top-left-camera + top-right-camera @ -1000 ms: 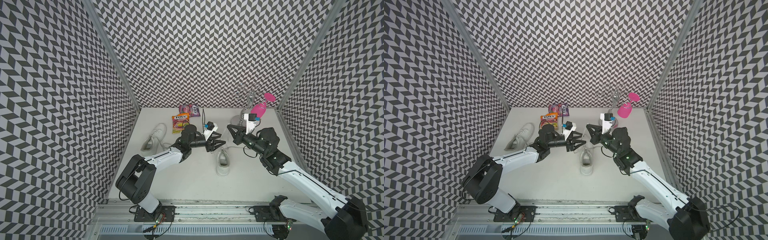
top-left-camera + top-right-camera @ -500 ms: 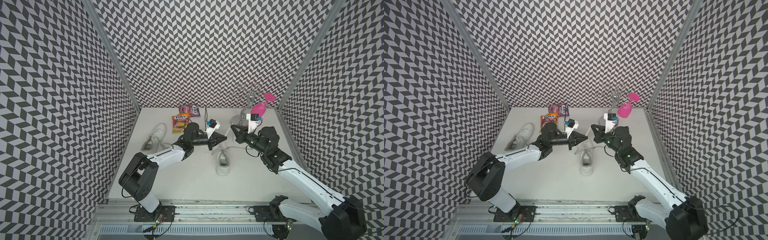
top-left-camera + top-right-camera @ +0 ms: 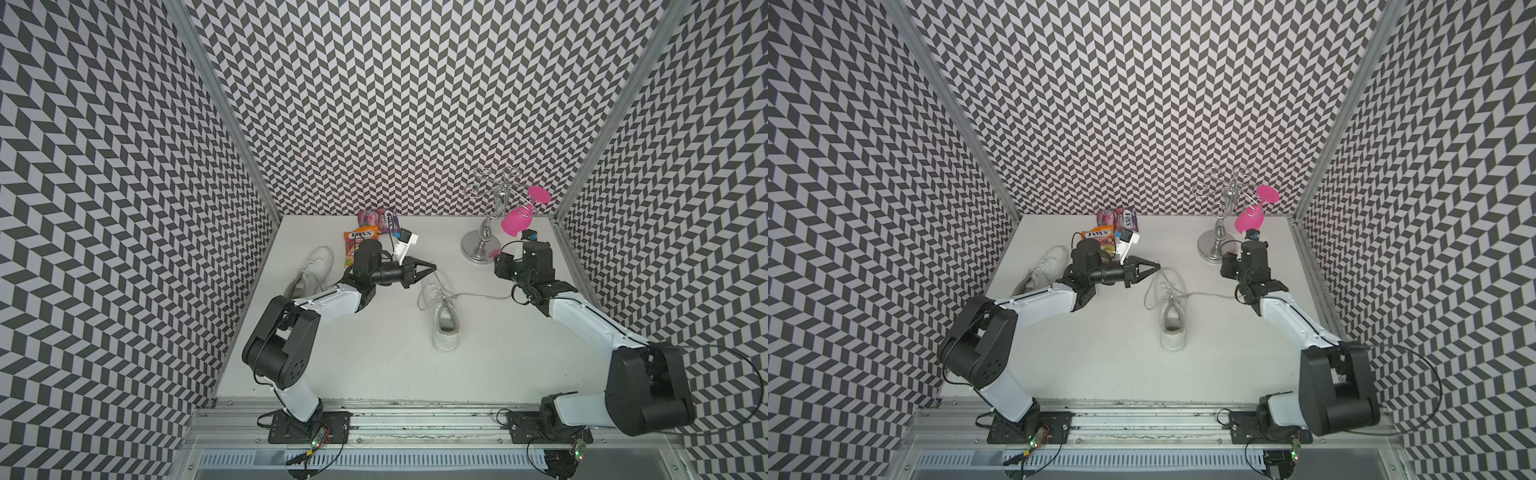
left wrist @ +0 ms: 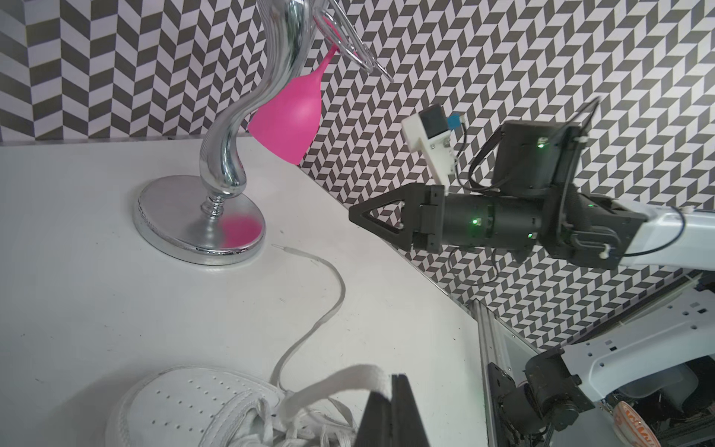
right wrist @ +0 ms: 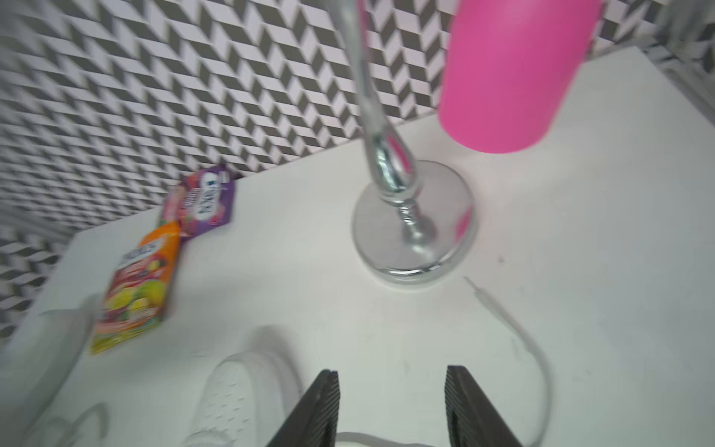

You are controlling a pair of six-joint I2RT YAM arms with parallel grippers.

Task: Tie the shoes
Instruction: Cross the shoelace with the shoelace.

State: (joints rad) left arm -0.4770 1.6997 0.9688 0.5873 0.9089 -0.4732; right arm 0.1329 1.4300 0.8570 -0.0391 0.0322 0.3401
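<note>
Far shoe (image 3: 312,270): lies at about ten o'clock on the desk (image 3: 374,353), near the side wall, untied.
Sweet packets (image 3: 359,245): at eleven o'clock, just behind my left arm.
My left claw (image 3: 430,266): jaws pressed together – pinching a white lace (image 4: 348,381) above the toe of the middle shoe.
Middle shoe (image 3: 444,318): mid-desk, toe toward twelve o'clock, laces loose – one end trails toward two o'clock.
Chrome stand (image 3: 482,245): at one o'clock, pink glass (image 3: 515,220) hanging from it.
My right claw (image 5: 390,391): jaws parted, holding nothing, at two o'clock.
</note>
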